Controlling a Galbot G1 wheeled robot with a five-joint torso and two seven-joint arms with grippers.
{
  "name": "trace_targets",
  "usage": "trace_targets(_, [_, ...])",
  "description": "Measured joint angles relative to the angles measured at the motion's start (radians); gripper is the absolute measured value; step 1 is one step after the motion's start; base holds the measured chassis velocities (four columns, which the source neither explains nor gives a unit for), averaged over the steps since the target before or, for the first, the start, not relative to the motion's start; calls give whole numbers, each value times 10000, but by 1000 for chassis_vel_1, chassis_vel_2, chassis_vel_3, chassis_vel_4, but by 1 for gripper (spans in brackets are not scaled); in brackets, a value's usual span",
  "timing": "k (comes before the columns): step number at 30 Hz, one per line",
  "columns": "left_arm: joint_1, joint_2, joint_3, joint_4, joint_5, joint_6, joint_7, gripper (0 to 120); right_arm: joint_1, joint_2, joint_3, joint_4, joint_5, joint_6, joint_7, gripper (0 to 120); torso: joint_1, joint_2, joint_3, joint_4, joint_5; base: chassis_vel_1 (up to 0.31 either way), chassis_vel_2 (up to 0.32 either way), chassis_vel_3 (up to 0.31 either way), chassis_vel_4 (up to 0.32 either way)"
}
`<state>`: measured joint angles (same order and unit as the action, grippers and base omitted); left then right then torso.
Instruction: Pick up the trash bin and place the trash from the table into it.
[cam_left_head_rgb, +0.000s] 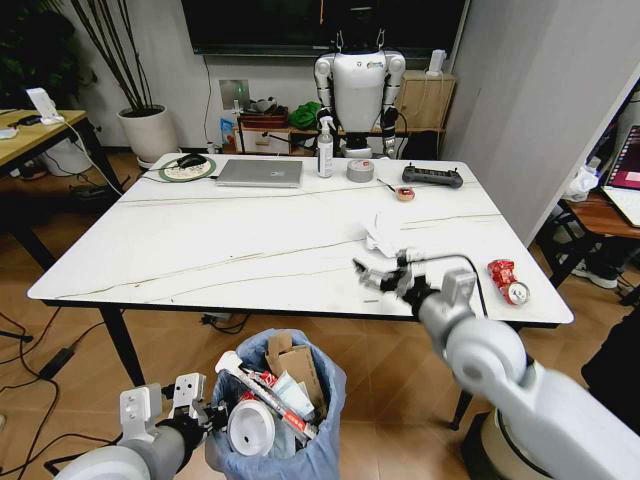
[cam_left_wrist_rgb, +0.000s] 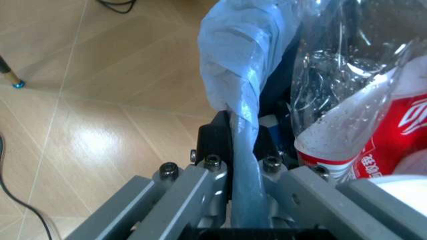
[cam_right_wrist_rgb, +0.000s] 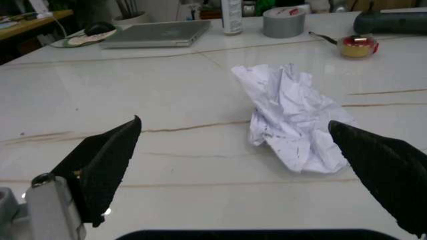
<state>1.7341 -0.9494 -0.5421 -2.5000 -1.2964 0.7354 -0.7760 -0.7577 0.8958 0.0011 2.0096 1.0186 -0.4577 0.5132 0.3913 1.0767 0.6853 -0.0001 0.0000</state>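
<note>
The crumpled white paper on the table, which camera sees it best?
The right wrist view: the crumpled white paper lies large and unhidden between the open right gripper's fingers. The head view shows it small, partly behind that gripper. The left wrist view looks at the trash bin.

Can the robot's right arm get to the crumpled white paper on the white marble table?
Probably yes. The right gripper is open just short of the crumpled white paper, with bare white marble table between them and nothing in the way. The left gripper holds the blue-bagged trash bin.
</note>
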Motion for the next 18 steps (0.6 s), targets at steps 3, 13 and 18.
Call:
trace_targets(3, [-3,10,-8,0,-8,0,22,0,547,211,-145,-455,155,-132,159,100,0,0,-1,2,-1,0,0,0,0])
trace_targets(13, [-8,73,9,-1,-48,0,51,0,2610,1422,-1001,-2784,708,-1073,712,100,0,0,-1,3,-3,0,0,0,0])
trace_targets(18, [9,69,13,0,-65,0,55,0,2836,1909,-1261,-3401,713,-1241,937,100,-1,0,-1,1,-3,0,0,0,0])
